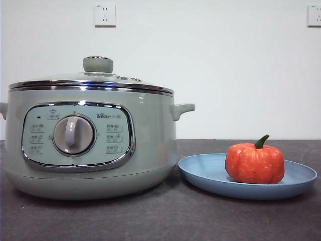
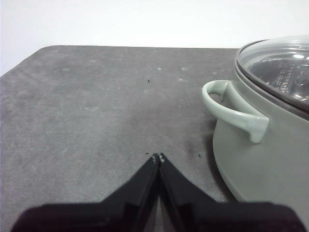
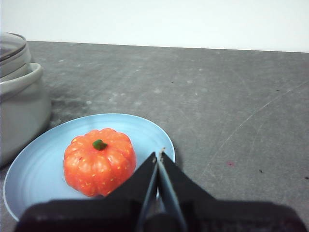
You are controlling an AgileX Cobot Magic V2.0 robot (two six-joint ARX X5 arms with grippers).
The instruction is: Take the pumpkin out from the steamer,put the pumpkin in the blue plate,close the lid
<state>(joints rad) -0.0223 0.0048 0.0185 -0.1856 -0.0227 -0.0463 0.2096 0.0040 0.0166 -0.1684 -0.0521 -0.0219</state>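
Pumpkin [image 3: 99,166] sat on blue plate [image 3: 43,159], just beside right gripper [image 3: 158,155], jaws clenched, empty. Left gripper [image 2: 157,157] likewise clenched, empty, near steamer [image 2: 270,145]; lid [image 1: 93,75] on.

one steamer [image 1: 93,145] with one lid [image 1: 91,80] on it, one blue plate [image 1: 210,173], one pumpkin [image 1: 255,162], two wall sockets [image 1: 105,15], and two grippers: left [image 2: 158,157], right [image 3: 159,155].

The orange pumpkin [image 1: 255,163] sits upright in the blue plate [image 1: 205,173]. At its 9 o'clock, touching the plate, stands the sage-green steamer [image 1: 150,145], glass lid [image 1: 98,75] closed.
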